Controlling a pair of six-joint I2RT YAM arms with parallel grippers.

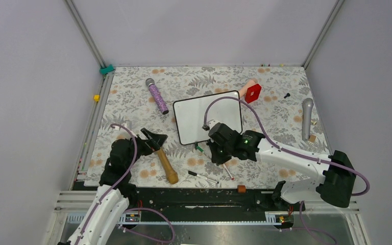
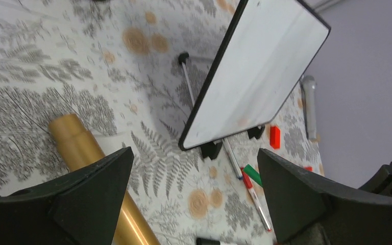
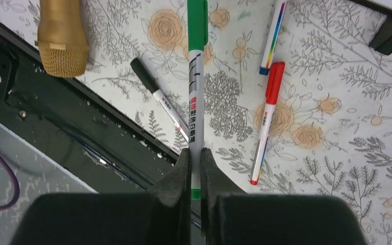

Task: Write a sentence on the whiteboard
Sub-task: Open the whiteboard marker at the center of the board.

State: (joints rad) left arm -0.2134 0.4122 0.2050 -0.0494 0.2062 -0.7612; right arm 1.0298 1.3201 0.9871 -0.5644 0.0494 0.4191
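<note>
The right pincer (image 3: 195, 155) pinches a green pen (image 3: 196, 97) near its end. The left pincer (image 2: 194, 153) is spread wide. The whiteboard (image 1: 209, 117) stands just past the right pincer.

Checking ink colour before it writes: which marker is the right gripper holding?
The green-capped marker, pinched in the shut right gripper. The red-capped marker, black-capped marker and rainbow-striped pen lie loose beside it.

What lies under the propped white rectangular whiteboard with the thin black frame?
A thin metal support leg with a black end runs beneath the whiteboard, which stands tilted on two black feet. The board covers the rest of that leg.
</note>
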